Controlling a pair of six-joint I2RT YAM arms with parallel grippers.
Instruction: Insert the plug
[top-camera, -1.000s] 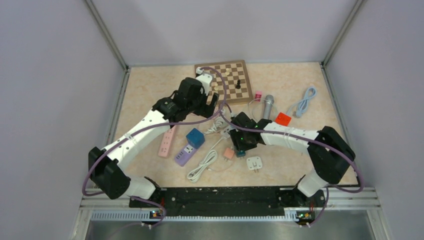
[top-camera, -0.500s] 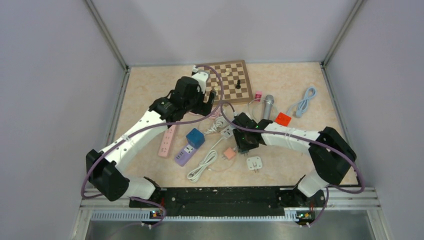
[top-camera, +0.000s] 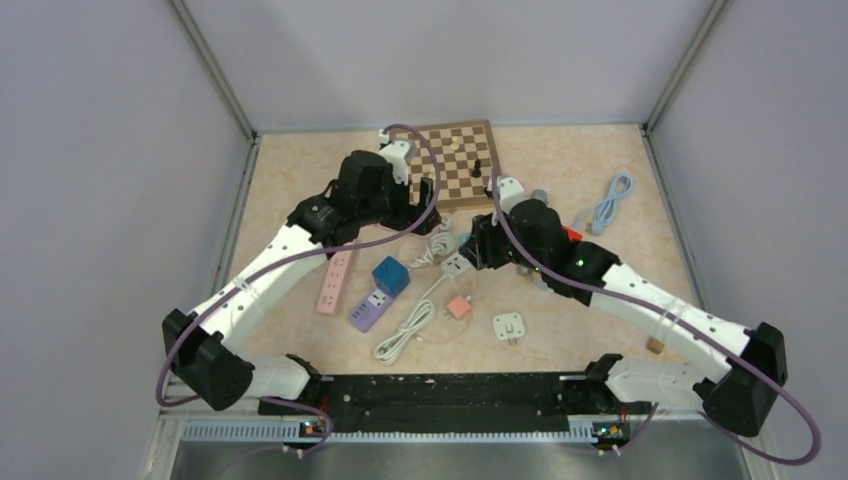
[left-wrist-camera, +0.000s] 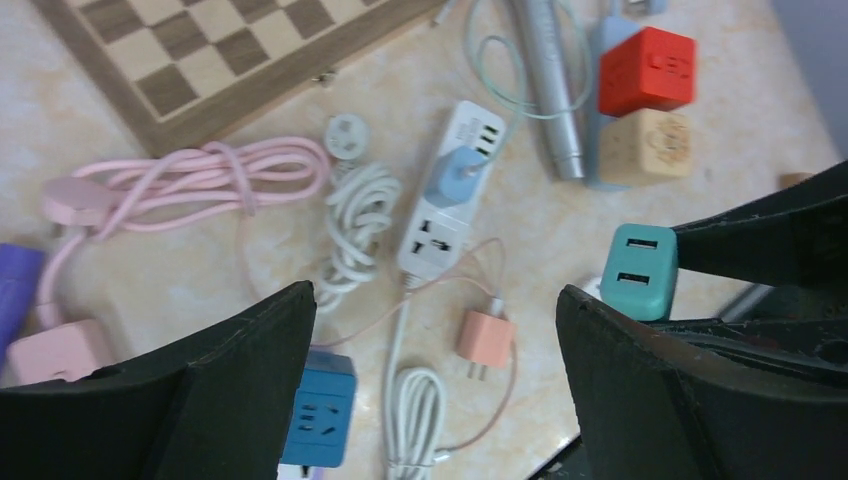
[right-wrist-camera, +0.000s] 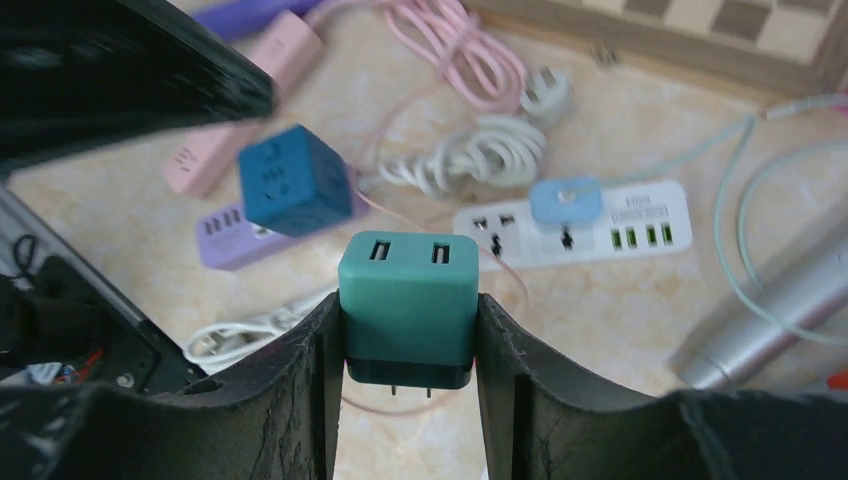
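A teal plug (right-wrist-camera: 407, 290) with two USB slots on top and two metal prongs underneath is clamped between the fingers of my right gripper (right-wrist-camera: 407, 312), held above the table. The left wrist view also shows the teal plug (left-wrist-camera: 638, 270), at the right, in that grip. Beyond it lies a white power strip (right-wrist-camera: 620, 232) with a light-blue plug (right-wrist-camera: 565, 200) seated in it. My left gripper (left-wrist-camera: 435, 310) hangs wide open over the cables, holding nothing. From above, the right gripper (top-camera: 478, 245) hovers just right of the white power strip (top-camera: 455, 265).
A blue cube socket (top-camera: 390, 275), purple strip (top-camera: 370, 310) and pink strip (top-camera: 335, 283) lie left of centre. A peach charger (top-camera: 459, 306), white adapter (top-camera: 509, 327) and coiled white cable (top-camera: 405, 335) sit nearer the bases. A chessboard (top-camera: 455, 160) is at the back, a red cube (left-wrist-camera: 647, 70) right.
My right gripper has lifted off the table with the teal plug and moved back toward the white strip, its elbow swinging out right. The left arm rose slightly.
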